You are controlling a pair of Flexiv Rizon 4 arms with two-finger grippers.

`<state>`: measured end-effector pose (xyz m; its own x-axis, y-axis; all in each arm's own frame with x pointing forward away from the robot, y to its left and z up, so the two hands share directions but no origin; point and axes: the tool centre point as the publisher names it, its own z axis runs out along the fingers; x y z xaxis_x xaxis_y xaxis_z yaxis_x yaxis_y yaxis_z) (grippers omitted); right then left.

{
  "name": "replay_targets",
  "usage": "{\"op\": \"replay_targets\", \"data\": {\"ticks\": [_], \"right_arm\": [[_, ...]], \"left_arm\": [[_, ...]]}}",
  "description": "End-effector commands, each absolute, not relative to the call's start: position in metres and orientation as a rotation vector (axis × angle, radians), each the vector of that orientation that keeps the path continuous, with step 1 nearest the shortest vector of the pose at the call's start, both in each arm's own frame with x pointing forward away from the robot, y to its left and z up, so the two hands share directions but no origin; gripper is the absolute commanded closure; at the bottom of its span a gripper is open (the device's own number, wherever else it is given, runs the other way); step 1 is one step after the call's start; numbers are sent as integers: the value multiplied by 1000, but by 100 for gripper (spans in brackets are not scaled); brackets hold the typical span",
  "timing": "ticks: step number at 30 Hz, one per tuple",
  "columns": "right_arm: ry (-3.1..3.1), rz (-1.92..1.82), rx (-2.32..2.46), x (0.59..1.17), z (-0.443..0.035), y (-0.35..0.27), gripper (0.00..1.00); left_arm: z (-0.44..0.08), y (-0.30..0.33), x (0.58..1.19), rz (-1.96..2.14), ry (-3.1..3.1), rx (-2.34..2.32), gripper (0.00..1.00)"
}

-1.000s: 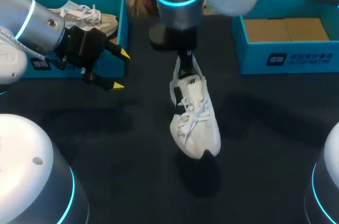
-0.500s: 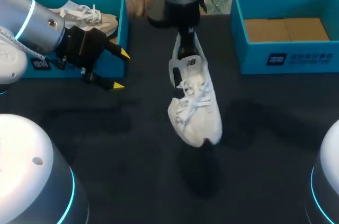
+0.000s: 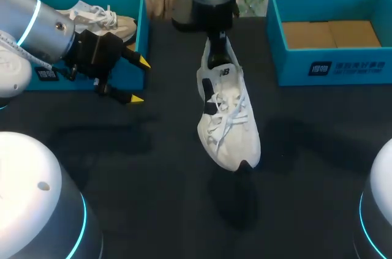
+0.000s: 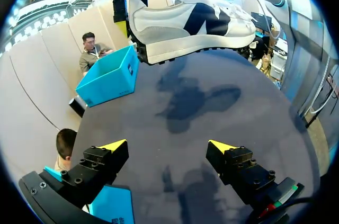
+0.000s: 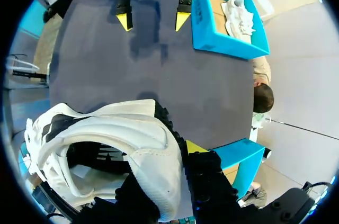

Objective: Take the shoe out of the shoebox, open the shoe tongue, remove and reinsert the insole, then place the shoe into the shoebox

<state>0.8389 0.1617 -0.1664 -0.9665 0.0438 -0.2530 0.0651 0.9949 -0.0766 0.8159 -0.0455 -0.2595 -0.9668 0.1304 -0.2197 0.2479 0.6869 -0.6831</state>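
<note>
One white shoe [image 3: 226, 121] dangling over the table [image 3: 153, 167], pinched at the heel by the right gripper [image 3: 214, 57].
Toe points down toward 6 o'clock, heel up at 12, sole clear of the dark surface. At roughly 10 o'clock from it the left gripper [image 3: 139, 80] has its fingers spread wide with nothing in them, just beside the left shoebox [image 3: 139, 32] with a second sneaker [image 3: 101, 19] inside. At 2 o'clock sits the other shoebox [image 3: 331, 66].

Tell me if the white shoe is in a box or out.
Out: the right hand holds the shoe by its heel above the table.
</note>
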Motion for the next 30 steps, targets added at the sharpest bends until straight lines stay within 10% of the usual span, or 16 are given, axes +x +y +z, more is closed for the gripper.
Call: {"op": "replay_targets", "data": {"ticks": [1,30], "right_arm": [[2872,-174,124,852,-164,140,100],[2897,-234,46,974,-152,-64,100]], "left_arm": [[-259,-46,815,-1141,2742,309,0],[-259,-46,815,-1141,2742,309,0]]}}
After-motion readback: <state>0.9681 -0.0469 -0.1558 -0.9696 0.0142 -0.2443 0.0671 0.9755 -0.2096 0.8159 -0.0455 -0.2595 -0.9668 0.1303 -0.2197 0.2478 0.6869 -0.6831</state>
